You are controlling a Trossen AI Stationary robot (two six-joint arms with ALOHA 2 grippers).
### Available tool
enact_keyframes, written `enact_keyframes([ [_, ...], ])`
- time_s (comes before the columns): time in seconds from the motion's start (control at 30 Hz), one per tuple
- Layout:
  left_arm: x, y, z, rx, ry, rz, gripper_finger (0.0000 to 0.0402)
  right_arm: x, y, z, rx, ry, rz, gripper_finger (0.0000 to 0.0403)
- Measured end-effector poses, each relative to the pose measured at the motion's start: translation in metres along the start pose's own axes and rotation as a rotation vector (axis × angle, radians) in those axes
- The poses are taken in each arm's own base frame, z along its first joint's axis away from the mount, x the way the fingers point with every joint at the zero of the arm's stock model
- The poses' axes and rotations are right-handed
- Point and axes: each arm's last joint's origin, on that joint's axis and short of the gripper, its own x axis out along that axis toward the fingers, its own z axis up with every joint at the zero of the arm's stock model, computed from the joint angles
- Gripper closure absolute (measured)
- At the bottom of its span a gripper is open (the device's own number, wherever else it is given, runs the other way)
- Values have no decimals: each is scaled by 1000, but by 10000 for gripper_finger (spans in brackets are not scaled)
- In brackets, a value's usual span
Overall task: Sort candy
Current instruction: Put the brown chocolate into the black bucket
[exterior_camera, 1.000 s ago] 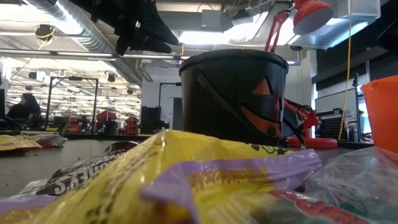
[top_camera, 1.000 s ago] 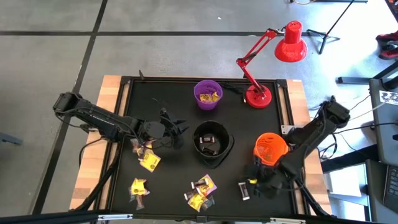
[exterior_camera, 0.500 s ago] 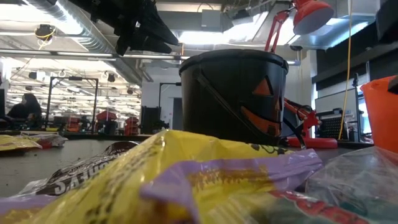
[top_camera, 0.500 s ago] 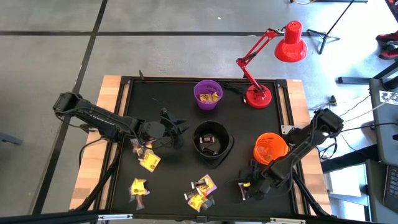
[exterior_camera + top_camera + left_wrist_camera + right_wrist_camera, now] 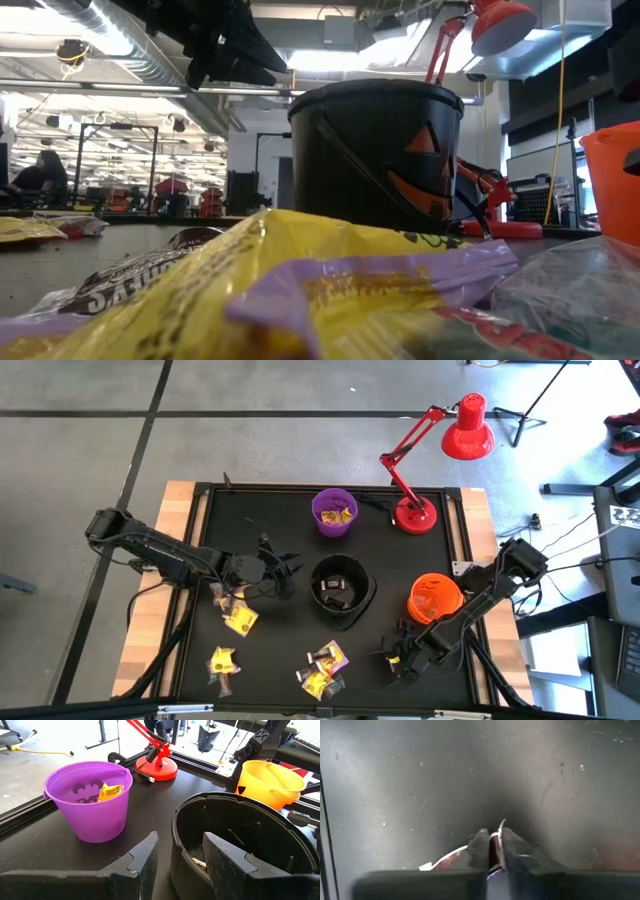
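Bowls (image 5: 334, 512) — 3: purple, black, orange — loose candy (image 5: 240, 619) approx 4 clusters.

black tabletop (image 5: 280, 520) on a wood base, purple bowl (image 5: 334, 512), black bowl (image 5: 340, 591), orange bowl (image 5: 435, 600), red lamp (image 5: 415, 515), scattered candy (image 5: 240, 620)

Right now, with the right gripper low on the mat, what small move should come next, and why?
Probably lift straight up a little. The right gripper sits low on the black mat, its fingers nearly together on a reddish candy. A short lift would show whether the piece is truly held, with the orange bowl nearby.
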Motion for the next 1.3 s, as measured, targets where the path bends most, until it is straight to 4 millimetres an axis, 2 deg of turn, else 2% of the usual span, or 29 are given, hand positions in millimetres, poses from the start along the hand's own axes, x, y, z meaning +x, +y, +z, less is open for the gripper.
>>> enact_keyframes([
  [0.07,0,0,0,-1,0,0,257,-1,-1,2,6,4,7,388],
  [0.17,0,0,0,-1,0,0,257,-1,-3,6,16,1,6,376],
  [0.27,0,0,0,-1,0,-1,257,-6,-4,9,-16,-1,-2,387],
  [0.47,0,0,0,-2,0,0,257,-21,1,29,-55,-75,-6,398],
  [0.7,0,0,0,-1,0,0,257,-40,3,52,-122,-142,-126,400],
  [0.97,0,0,0,-1,1,0,257,-80,5,107,-228,-336,-254,402],
  [1.1,0,0,0,-1,1,0,257,-105,3,136,-253,-510,-422,402],
  [1.2,0,0,-1,1,9,-8,257,-123,1,151,-247,-618,-552,402],
  [1.3,0,0,-1,4,19,-20,257,-132,-2,160,-251,-662,-588,402],
])
